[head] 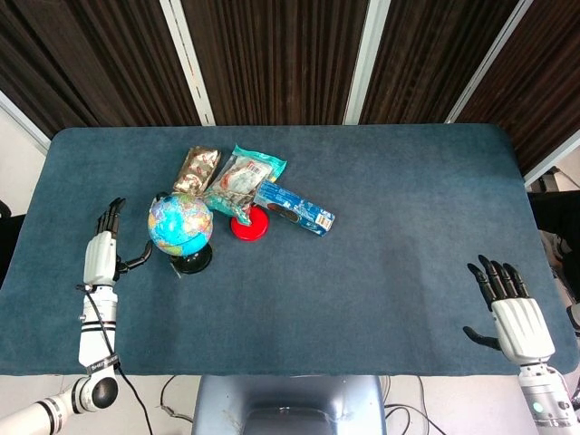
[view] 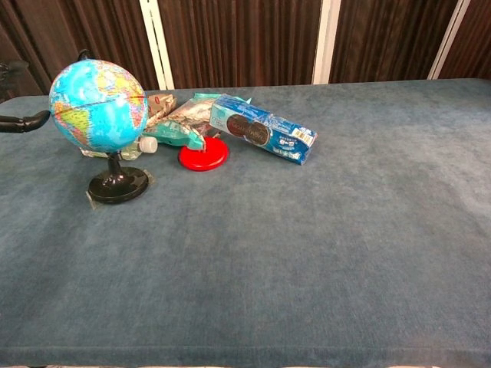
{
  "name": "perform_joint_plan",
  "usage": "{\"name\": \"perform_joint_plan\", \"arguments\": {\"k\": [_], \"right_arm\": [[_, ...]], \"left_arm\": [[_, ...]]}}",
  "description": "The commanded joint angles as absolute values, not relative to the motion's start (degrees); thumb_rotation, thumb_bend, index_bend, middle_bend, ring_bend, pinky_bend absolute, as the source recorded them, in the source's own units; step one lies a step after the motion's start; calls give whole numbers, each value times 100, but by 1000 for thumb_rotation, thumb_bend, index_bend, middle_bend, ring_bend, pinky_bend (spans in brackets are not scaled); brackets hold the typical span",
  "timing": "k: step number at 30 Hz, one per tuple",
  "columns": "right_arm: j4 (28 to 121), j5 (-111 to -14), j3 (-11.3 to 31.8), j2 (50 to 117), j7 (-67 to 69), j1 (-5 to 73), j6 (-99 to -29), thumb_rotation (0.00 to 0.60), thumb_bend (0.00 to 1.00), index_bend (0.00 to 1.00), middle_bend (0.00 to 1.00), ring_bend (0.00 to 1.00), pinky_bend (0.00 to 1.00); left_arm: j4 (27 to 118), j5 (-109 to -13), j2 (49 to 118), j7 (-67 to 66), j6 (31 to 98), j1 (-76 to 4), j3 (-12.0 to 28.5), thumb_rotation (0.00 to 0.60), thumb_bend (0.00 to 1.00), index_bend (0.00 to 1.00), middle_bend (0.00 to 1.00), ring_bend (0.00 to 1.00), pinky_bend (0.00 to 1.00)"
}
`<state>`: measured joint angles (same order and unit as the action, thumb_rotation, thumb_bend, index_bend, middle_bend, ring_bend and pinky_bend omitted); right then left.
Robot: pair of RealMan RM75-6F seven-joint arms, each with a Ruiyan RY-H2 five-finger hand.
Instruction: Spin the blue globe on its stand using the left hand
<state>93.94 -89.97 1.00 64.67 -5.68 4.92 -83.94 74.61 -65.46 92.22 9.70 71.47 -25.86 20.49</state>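
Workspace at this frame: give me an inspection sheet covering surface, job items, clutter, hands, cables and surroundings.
Surface: blue cloth table.
Job's things: blue globe upright on its black stand.
Clutter: red disc, blue biscuit box, green snack bag, brown snack bag.
Hands: left hand open, beside the globe, apart from it; right hand open, near table edge.
Cables: thin cable along left forearm.
Surroundings: dark slatted wall.
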Motion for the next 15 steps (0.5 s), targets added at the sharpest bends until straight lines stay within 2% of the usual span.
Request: {"name": "perform_joint_plan", "arguments": {"k": [1, 8, 12, 15], "right_arm": [[9393, -8998, 99, 6469, -571, 494, -8390, 600, 150, 0, 0, 0, 0], [9394, -8995, 97, 6488, -612, 504, -8369, 600, 150, 0, 0, 0, 0], [9395, -8991, 103, 6489, -610, 504, -8373, 600, 150, 0, 0, 0, 0], [9388, -8994, 112, 6480, -577, 492, -8409, 600, 150, 0, 0, 0, 0]], "left_arm": [[7388, -6491, 9224, 1009, 7099, -2588, 2067, 531, 319, 0, 0, 0, 23], [7297, -6444, 9186, 1069, 7072, -2574, 2088, 525, 319, 0, 0, 0, 25], [7171, -6439, 9165, 1086, 7100, -2552, 2093, 566, 336, 0, 0, 0, 26], [6946, -6410, 9168, 1189, 7157, -2504, 2125, 571, 358, 0, 0, 0, 26]]}}
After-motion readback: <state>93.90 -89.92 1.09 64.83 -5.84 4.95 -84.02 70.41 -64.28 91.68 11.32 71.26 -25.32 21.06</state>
